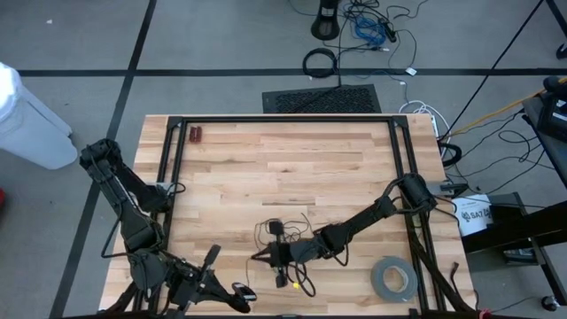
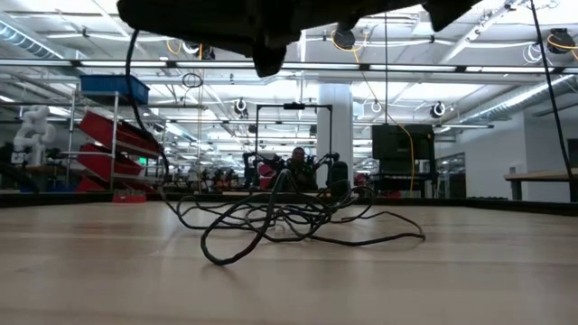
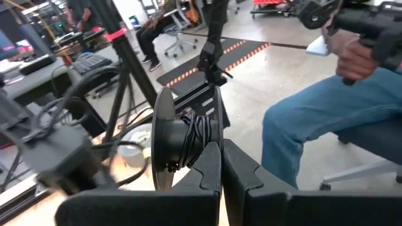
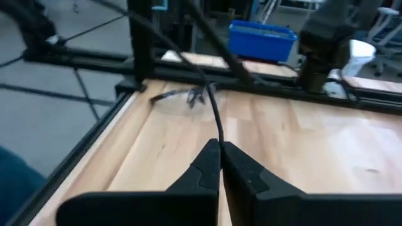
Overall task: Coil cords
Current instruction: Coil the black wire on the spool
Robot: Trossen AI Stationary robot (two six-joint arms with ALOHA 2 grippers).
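Note:
The cord (image 1: 292,232) is a thin black tangle of loose strands lying on the wooden table near its front middle; the low view shows its loops (image 2: 289,217) resting on the tabletop. My right gripper (image 1: 267,257) reaches in from the right, low over the tangle, and is shut on a strand (image 4: 217,129). My left gripper (image 1: 213,264) is at the front left corner, raised and shut on a black spool (image 3: 182,141) that has some cord wound round its core (image 3: 196,135). My left gripper holds the black spool at its fingertips (image 3: 210,157), beside the wound core; the fingers themselves hide which part they pinch. The spool stands on edge, lifted clear of the table. My right gripper pinches one strand of the cord (image 4: 218,135) between its two fingertips, coming nearly level from the table's right. The strand runs from the fingertips toward the spool in my left gripper.
A grey tape roll (image 1: 394,279) lies at the front right. A black frame (image 1: 283,120) runs round the tabletop, and a small red object (image 1: 196,135) sits at the far left. A seated person in jeans (image 3: 326,119) shows beyond the table.

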